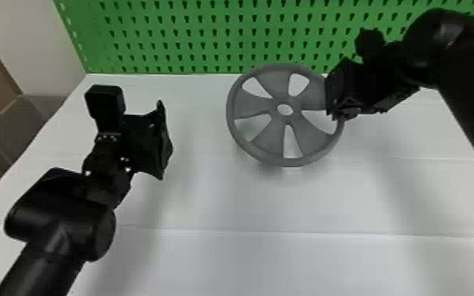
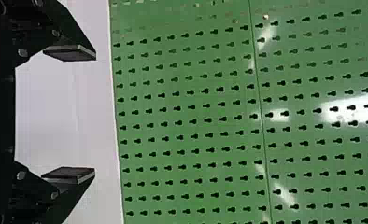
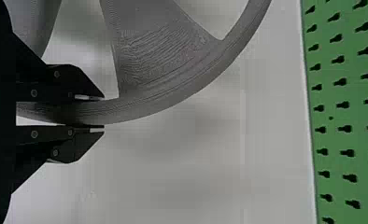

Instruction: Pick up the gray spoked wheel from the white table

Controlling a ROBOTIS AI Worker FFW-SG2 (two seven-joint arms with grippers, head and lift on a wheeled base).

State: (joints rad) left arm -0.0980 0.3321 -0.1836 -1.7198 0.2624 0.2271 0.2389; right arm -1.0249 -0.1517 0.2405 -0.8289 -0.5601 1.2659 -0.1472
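At your far left in the head view, a pale wall (image 1: 23, 35) stands beyond the edge of the white table (image 1: 208, 200). Next comes your left arm (image 1: 61, 224), rising from the bottom edge over the table's left part. Your left gripper (image 1: 166, 139) is at the end of it, well apart from the wheel, and in its own wrist view you can see its two fingers (image 2: 70, 52) spread wide, with nothing between them.

To the right of that, you have the gray spoked wheel (image 1: 269, 142), its face toward the head camera, with five broad spokes and a round hole in the hub. It looks raised over the far part of the table, with a soft shadow below its near edge. Its top edge overlaps the foot of the green pegboard (image 1: 208, 32), which runs along the back.

At the wheel's right side is your right gripper (image 1: 336, 115), clamped on the rim. Your right wrist view shows that gripper (image 3: 103, 112) with one finger inside the rim and one outside it, the wheel curving out from between them. Farthest right, your right arm (image 1: 462, 74) comes in from the side edge
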